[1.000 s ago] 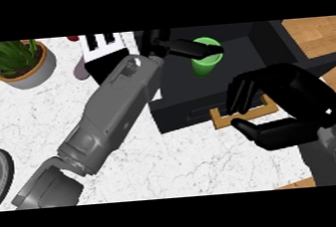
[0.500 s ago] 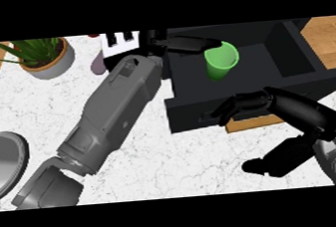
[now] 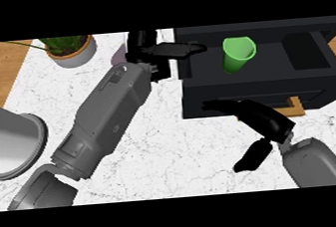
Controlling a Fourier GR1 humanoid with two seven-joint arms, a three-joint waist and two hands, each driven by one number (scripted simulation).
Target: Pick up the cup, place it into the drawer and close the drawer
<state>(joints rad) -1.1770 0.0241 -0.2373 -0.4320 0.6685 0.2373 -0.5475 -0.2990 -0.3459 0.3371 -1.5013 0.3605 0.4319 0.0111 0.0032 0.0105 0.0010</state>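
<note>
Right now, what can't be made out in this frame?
- Head view: green cup base, hidden by the drawer wall.
- Right hand contact with the drawer front: black on black.
- Left hand fingertips, blending with the drawer.
- Plant pot, cut by the top edge.

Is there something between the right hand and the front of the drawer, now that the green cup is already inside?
Nothing visible stands between them. The cup stands inside the open drawer, and the right hand has its straight fingers already at the drawer's front panel. The left hand is at the drawer's upper left corner, away from the front.
</note>
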